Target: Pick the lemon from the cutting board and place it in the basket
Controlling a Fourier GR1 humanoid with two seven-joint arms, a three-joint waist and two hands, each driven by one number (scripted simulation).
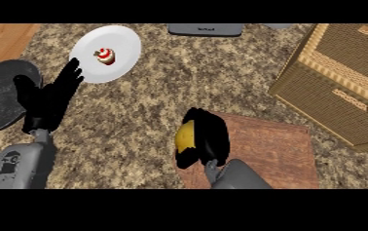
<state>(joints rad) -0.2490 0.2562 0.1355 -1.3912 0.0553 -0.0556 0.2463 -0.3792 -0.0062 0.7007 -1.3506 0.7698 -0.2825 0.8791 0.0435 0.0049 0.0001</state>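
The yellow lemon (186, 135) sits at the left edge of the reddish-brown cutting board (273, 149), low in the middle of the head view. My right hand (208, 137) is curled round the lemon and covers its right side. The woven basket (334, 86) stands at the right edge, beyond the board. Over at the left my left hand (49, 98) rests open with its fingers up, away from the lemon.
A white plate (108, 52) with a small red and white cupcake (105, 56) lies at the back left. A dark round pan (13, 91) shows at the left edge behind my left hand. A grey appliance (205, 29) sits at the back edge of the granite counter.
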